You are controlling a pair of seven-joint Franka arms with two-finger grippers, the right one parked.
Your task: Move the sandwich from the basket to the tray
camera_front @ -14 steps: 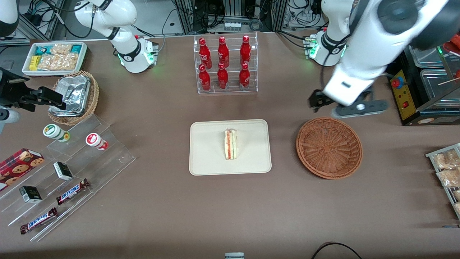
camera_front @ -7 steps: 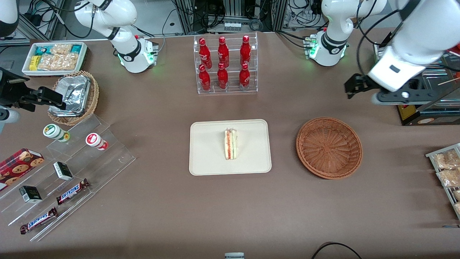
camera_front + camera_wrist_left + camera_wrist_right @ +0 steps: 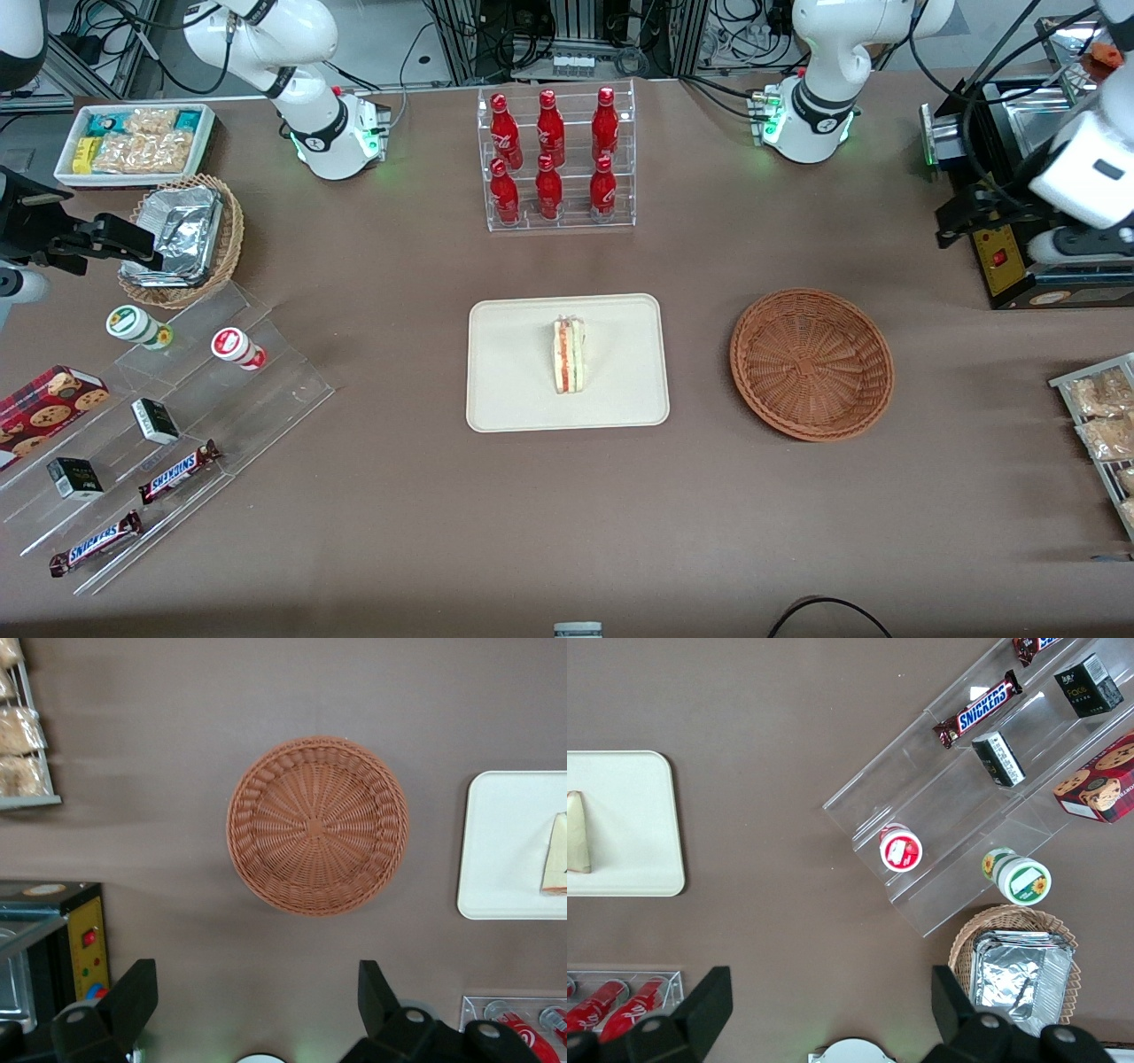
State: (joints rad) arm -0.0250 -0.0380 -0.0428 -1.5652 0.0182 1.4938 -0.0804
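- Gripper: wrist view shows only the two dark fingers, spread wide with nothing between them; their bases are cut off by the picture's edge.
- Tray, beside the basket: one end only in the wrist view, the rest cut off.
- Sandwich, on the tray: a sliver at the picture's edge; filling layers not readable there.
- Snack packet rack, toward the working arm's end from the basket: partly out of the front view; packet contents too small to tell.
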